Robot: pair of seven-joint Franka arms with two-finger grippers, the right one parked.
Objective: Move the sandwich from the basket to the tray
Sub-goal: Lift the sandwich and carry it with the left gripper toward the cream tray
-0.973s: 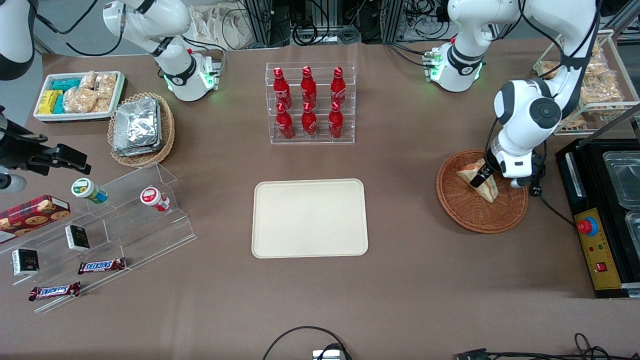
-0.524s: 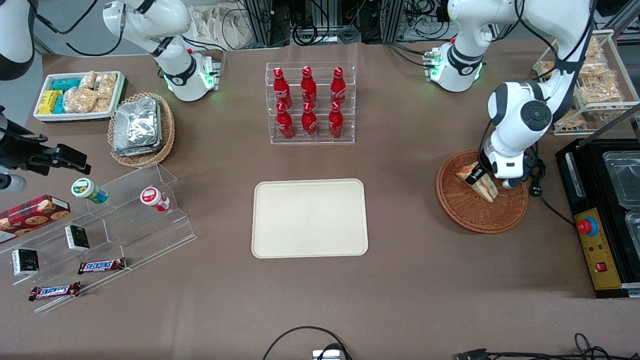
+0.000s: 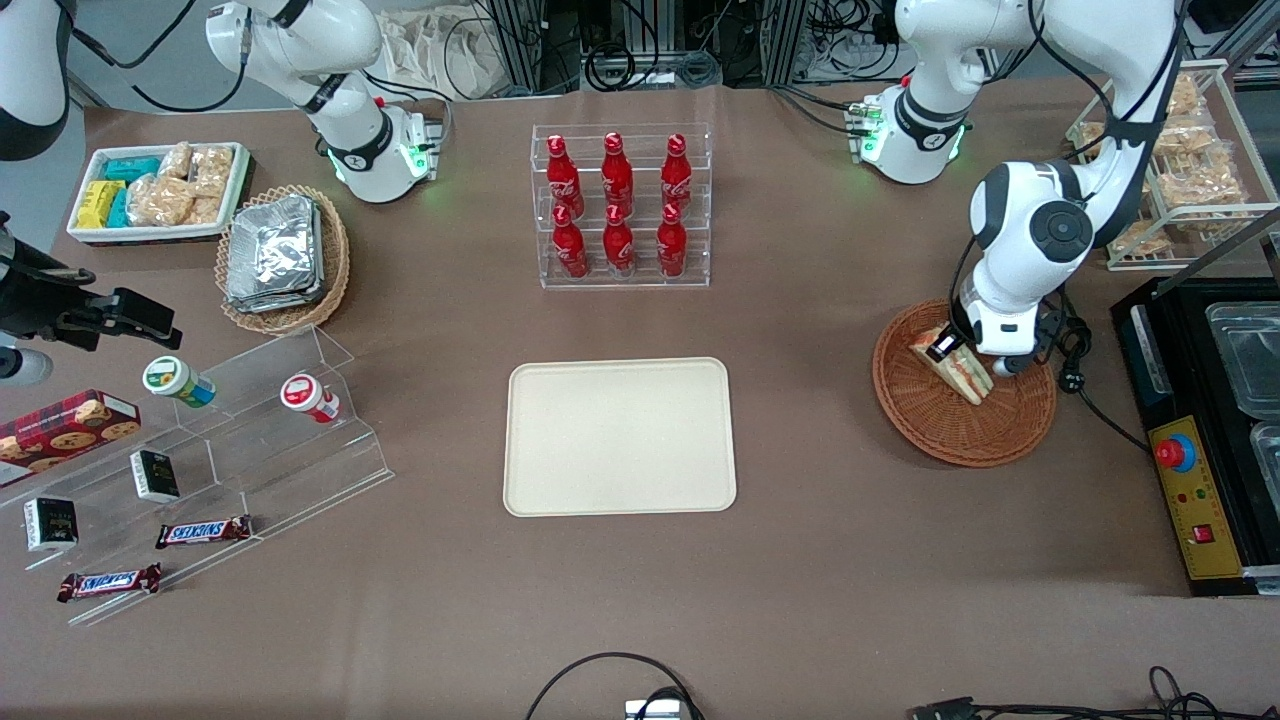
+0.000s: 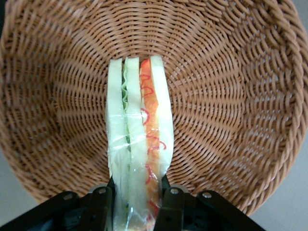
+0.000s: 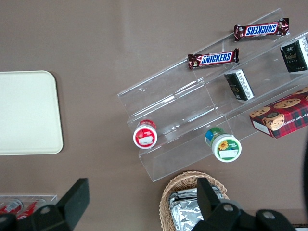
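Observation:
The sandwich, a wrapped white-bread wedge with red, orange and green layers, rests in the reddish-brown wicker basket at the working arm's end of the table. My left gripper is shut on it, one finger on each bread face. In the left wrist view the sandwich stands on edge between the fingers of the gripper, with the basket beneath it. The cream tray lies bare at the table's middle, and its corner also shows in the right wrist view as tray.
A rack of red bottles stands farther from the front camera than the tray. A black machine and a wire rack of snack bags flank the basket. A clear display shelf with snacks sits toward the parked arm's end.
The left gripper, shut on the sandwich, has shifted a little toward the tray. The arm's wrist has turned slightly.

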